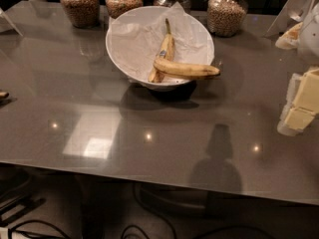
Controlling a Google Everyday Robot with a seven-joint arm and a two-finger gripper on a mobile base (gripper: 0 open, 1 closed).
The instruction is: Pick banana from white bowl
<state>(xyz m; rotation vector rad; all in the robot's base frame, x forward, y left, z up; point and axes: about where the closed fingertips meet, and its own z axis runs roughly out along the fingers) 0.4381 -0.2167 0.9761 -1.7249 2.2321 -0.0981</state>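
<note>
**Banana lies crosswise, left of the pincer**

Starting at the left, we see the white bowl (115,59) standing near the far edge of the worktop (99,133), about midway along it, just in front of a row of glass jars (79,4). Across its near side lies the banana (187,69), the speckled one without a sticker. Its long axis runs nearly parallel to the near edge. The left end sits inside the bowl against the lower end of the stickered banana (166,46), which points toward the far edge. The dark right tip pokes over the bowl's rim and points toward the right edge. There, well apart from the bowl, hangs the pincer (299,108), partly cut off; it is wide open. We judge the coming move must go leftward and toward the far edge, with the pincer set across the banana's axis.
</note>
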